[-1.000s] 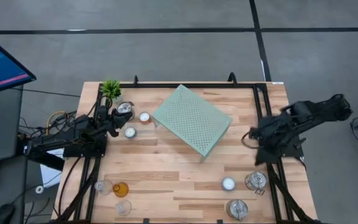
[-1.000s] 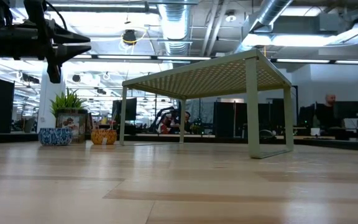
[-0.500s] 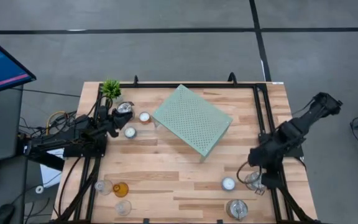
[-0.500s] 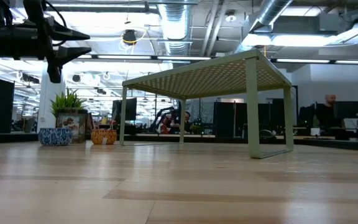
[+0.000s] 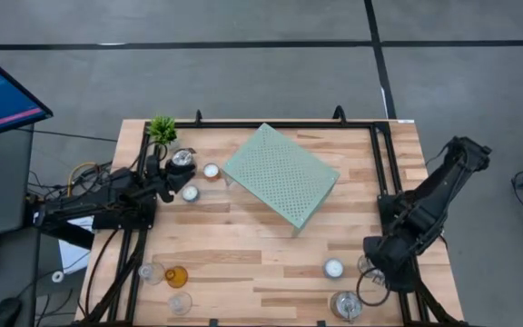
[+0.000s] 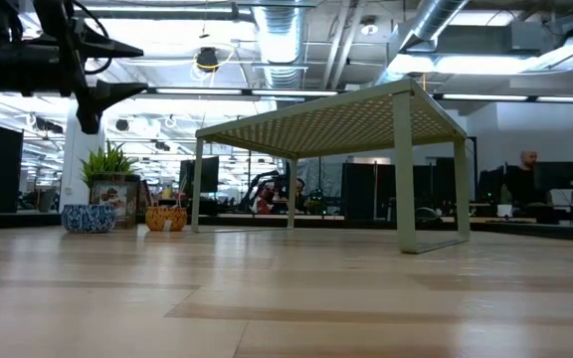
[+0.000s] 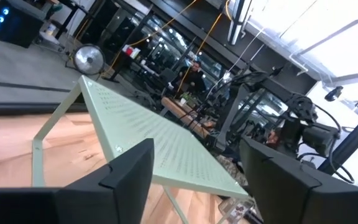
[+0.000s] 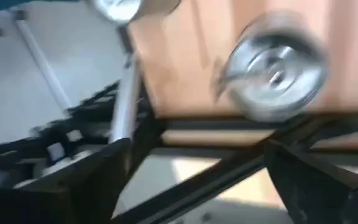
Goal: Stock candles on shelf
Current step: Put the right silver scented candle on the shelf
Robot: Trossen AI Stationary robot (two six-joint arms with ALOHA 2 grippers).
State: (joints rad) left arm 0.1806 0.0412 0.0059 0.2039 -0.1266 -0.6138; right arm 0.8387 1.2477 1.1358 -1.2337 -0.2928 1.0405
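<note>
High view: the shelf (image 5: 281, 175) sits angled at the worktop's (image 5: 243, 245) far middle, nothing on it. Candles lie in clusters: a silver tin (image 5: 182, 158) and two tealights at far left by the left gripper (image 5: 164, 169); glass holders and an amber glass (image 5: 177, 276) near left; a tealight (image 5: 334, 268) and tins near right. The right gripper (image 5: 377, 270) is high at the near-right edge over a tin (image 5: 371, 264). Risk: so close to the edge, a clumsy close could knock that tin off.

Low view: the left gripper (image 6: 117, 70) hangs high with jaws apart, holding nothing.

Left wrist view: its fingers (image 7: 126, 171) are spread and empty, with the shelf ahead.

Right wrist view: blurred; jaws look wide and empty, a silver tin (image 8: 273, 74) ahead, probably untouched.
</note>
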